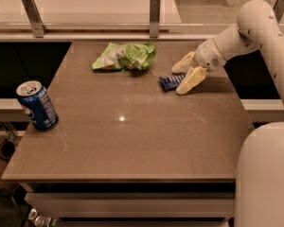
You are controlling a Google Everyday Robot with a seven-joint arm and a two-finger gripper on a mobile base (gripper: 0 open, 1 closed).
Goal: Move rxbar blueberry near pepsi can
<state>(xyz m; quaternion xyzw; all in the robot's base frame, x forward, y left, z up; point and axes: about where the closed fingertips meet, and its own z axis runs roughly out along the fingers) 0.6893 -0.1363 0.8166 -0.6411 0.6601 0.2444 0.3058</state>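
Observation:
The rxbar blueberry (167, 82), a small dark blue bar, lies flat on the table at the back right. My gripper (178, 81) is low over the table at the bar's right end. Its two cream fingers (191, 79) are apart, one behind the bar and one in front of it, and hide that end. The pepsi can (37, 105), blue with a silver top, stands upright at the table's left edge, far from the bar.
A crumpled green-and-white chip bag (125, 56) lies at the back, just left of the bar. The brown table (132, 141) ends in a raised rail with metal posts (154, 9) behind. My white arm (255, 27) reaches in from the right.

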